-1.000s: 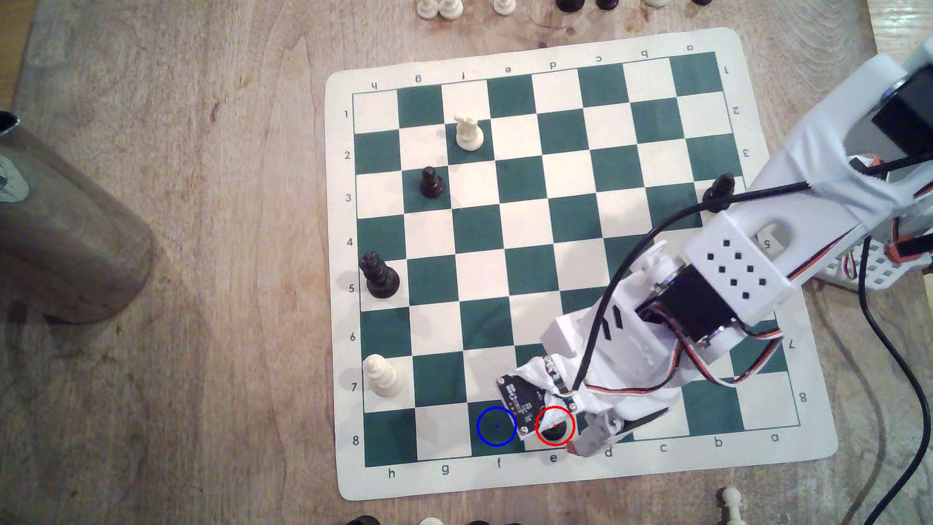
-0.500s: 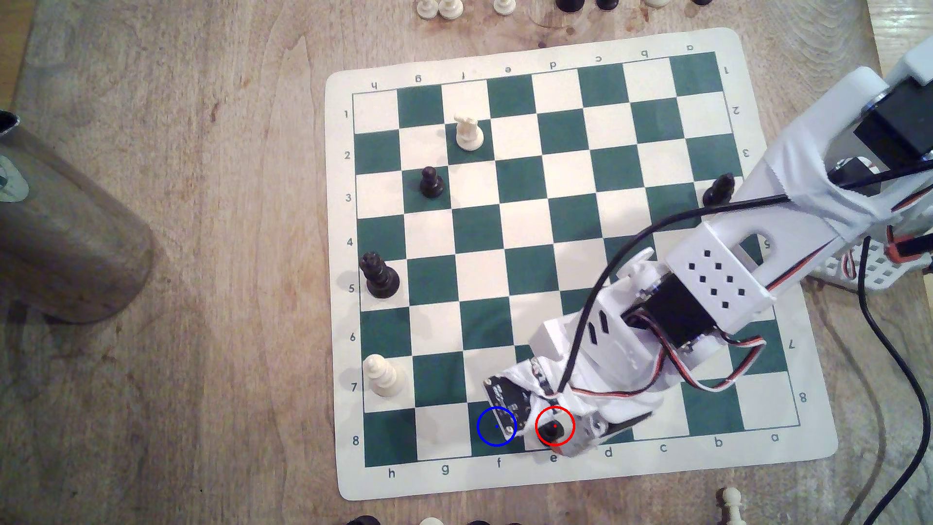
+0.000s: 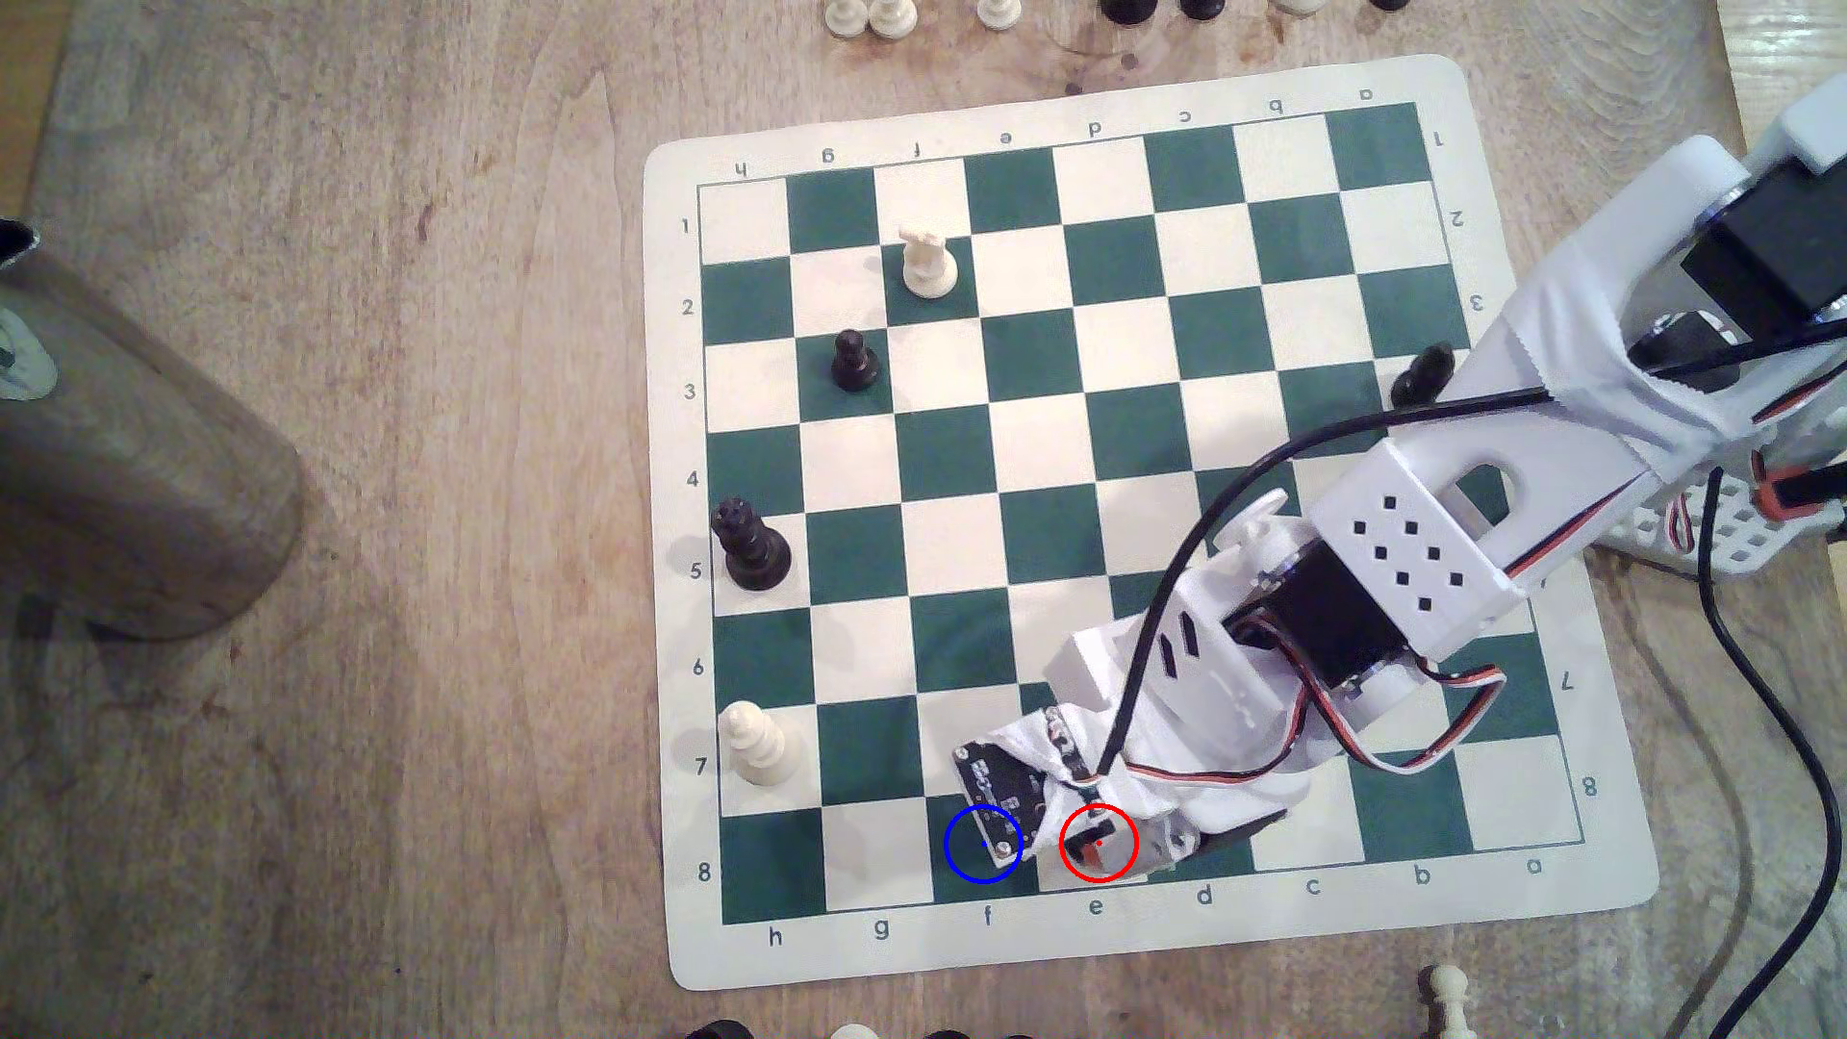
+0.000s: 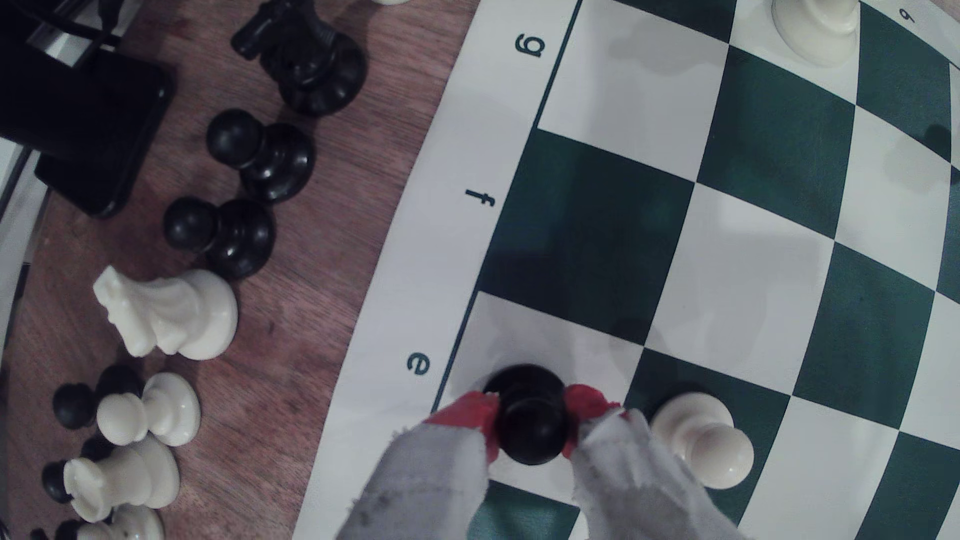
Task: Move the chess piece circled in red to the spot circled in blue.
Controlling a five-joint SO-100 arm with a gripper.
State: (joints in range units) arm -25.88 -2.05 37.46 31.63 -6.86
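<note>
- In the wrist view my gripper (image 4: 531,423) has its red-tipped fingers (image 4: 470,410) pressed on either side of the black chess piece (image 4: 530,415), clamped on it.
- The piece stands on the cream square by the letter e, at the board's (image 3: 1179,929) near edge in the exterior view.
- The blue-ringed green square (image 4: 587,228) lies just beside it, by the letter f, to the exterior view's left; the wrist camera's circuit board partly covers it there.
- A white pawn (image 4: 701,441) stands near the gripper on the other side, on a green square.
- Spare pieces (image 4: 171,311) lie on the wooden table off the board.
</note>
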